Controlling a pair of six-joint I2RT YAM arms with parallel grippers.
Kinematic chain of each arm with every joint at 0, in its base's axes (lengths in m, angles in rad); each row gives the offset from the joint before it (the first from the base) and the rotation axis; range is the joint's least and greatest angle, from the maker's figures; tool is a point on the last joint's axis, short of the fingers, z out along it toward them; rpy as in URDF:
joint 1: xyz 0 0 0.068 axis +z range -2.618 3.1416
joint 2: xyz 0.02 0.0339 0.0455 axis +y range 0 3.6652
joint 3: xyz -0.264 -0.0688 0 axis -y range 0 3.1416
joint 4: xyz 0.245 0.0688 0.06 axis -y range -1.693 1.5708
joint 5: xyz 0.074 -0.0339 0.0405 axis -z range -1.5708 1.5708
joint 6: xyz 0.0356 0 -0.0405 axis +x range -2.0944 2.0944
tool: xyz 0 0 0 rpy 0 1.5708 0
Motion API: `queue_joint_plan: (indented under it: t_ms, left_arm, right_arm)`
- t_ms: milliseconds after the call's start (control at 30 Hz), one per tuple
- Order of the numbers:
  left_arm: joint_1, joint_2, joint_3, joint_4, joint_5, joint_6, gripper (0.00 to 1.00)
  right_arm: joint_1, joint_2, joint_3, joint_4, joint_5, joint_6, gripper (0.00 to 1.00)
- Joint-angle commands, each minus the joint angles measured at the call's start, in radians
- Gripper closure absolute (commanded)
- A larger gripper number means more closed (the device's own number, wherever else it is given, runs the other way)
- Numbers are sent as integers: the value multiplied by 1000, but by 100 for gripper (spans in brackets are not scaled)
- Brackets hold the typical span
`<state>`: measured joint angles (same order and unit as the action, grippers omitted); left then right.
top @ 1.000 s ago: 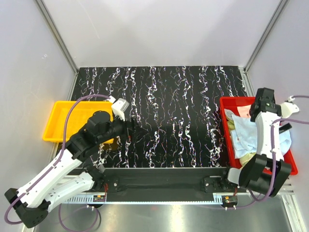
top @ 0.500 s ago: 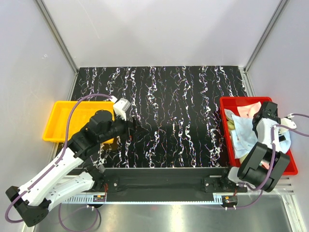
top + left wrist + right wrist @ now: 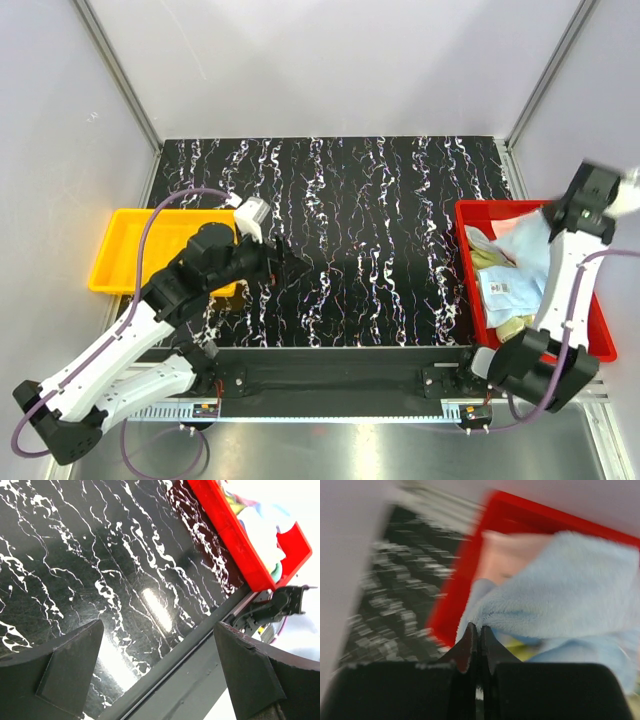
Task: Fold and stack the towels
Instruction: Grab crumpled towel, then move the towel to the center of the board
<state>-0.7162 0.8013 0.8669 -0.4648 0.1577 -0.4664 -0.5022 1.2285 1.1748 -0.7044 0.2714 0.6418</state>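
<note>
Towels lie heaped in the red tray point(image 3: 468, 285) at the right. My right gripper point(image 3: 480, 627) is shut on an edge of the light blue towel point(image 3: 560, 590) and holds it lifted above the tray, so the light blue towel point(image 3: 527, 262) hangs in a drape below the right gripper point(image 3: 556, 216). A pale pink towel point(image 3: 505, 229) and a yellow-green towel point(image 3: 489, 259) stay in the tray beneath it. My left gripper point(image 3: 278, 262) hovers open over the black marbled table point(image 3: 370, 230), nothing between its fingers point(image 3: 70, 665).
A yellow tray point(image 3: 120, 250) sits at the table's left edge, partly behind the left arm. From the left wrist the red tray point(image 3: 235, 545) shows at the far side, and the table's front rail point(image 3: 200, 680) runs under the left gripper point(image 3: 157, 625).
The right gripper went down into the red tray, shut on the light blue towel and rose with it. The left arm has barely shifted.
</note>
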Motion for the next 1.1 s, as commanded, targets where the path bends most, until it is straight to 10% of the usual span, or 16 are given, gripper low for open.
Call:
queue_joint_plan:
  t_ms: [0,300,767,1067]
  left_arm:
    - [-3,32,121,31,-56,-29,2]
    - [81,72,369,-115,-296,-11,1]
    - [288,162,313,-152,-270,-38,2]
    - [297,404,360,-72,-241,-38,3]
  right_arm:
    - [134,-20,364,-31,-303,-80,100]
    - [623,546,1574,-411,-598,-136,100]
    - [905,155,-117,411,-750,-71,94]
    - [984,140,-140,192,-553,-201,44]
